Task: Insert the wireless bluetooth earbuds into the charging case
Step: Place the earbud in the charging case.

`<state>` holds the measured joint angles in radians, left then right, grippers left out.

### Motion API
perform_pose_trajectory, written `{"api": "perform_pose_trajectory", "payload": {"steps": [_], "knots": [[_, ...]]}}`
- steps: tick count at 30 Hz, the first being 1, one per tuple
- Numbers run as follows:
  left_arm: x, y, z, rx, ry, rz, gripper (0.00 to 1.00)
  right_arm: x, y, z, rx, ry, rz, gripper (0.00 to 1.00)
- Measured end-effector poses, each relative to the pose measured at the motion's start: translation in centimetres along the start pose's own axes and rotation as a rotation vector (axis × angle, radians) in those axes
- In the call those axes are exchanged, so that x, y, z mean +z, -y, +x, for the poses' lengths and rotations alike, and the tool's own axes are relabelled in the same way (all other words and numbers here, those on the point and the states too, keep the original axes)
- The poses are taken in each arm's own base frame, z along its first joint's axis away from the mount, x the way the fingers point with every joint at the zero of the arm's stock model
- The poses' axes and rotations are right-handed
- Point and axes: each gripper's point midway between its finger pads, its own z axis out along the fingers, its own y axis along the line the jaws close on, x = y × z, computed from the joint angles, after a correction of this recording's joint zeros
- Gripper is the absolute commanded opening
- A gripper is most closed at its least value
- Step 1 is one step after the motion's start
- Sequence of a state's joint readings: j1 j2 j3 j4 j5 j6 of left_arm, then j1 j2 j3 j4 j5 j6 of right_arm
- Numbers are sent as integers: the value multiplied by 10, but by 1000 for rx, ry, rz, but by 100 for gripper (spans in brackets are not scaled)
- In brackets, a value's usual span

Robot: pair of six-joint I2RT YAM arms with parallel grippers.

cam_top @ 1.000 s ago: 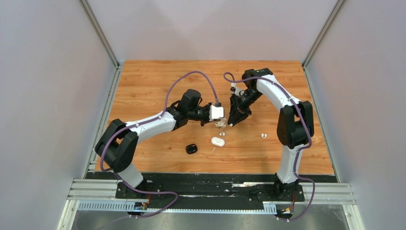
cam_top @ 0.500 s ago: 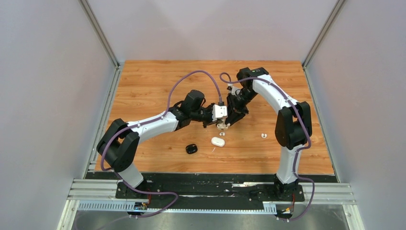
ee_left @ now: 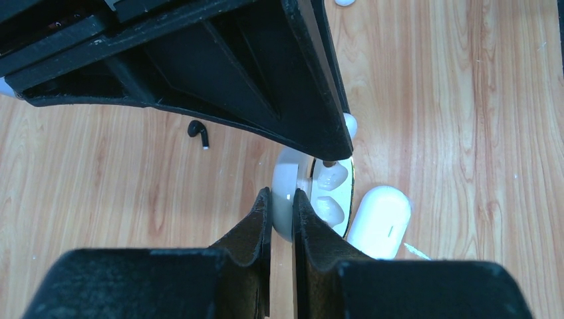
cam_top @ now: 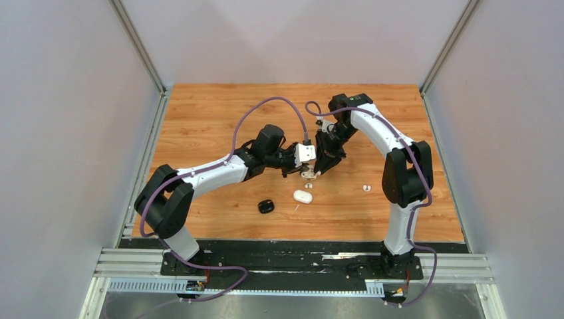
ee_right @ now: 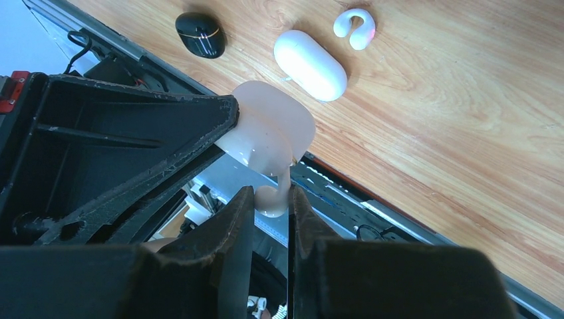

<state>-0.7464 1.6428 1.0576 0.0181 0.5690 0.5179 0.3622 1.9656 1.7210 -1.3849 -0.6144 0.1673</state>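
Nearest, a black oval case [cam_top: 266, 206] and a closed white pill-shaped case [cam_top: 302, 196] are lying flat on the wood-grain counter [cam_top: 219, 113], with a white C-shaped earbud [ee_right: 354, 28] near the white one. Beyond them, the left fingers [ee_left: 267, 209] are pinching the lid of the open charging case [ee_left: 330, 193]. This glossy pale shell is standing on edge, its moulded hollows facing sideways. The right fingers [ee_right: 246, 209] are clamping a small pale earbud [ee_right: 269, 199], its narrow end reaching up to the case.
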Motion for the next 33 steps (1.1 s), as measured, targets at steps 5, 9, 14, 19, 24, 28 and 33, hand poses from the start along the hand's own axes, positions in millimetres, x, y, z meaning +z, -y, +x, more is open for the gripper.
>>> {"api": "perform_pose_trajectory", "payload": {"steps": [5, 9, 14, 19, 24, 28, 33], "knots": [[0, 0, 0, -18, -1, -3, 0, 1, -2, 1, -6, -4, 1, 0], [0, 0, 1, -36, -3, -7, 0, 3, -3, 2, -13, -8, 4, 0], [0, -1, 0, -56, -2, -16, 0, 3, -1, 2, -15, -6, 22, 0], [1, -2, 0, -61, 0, -23, 0, 4, 2, 2, -14, -4, 34, 0], [1, -2, -1, -63, 1, -24, 0, 4, 3, 1, -18, -1, 43, 0], [1, -2, -1, -76, 3, -25, 0, 5, 4, 1, -23, 1, 57, 0], [1, -2, -2, -85, 5, -26, 0, 6, 5, -1, -30, 5, 76, 0]]}}
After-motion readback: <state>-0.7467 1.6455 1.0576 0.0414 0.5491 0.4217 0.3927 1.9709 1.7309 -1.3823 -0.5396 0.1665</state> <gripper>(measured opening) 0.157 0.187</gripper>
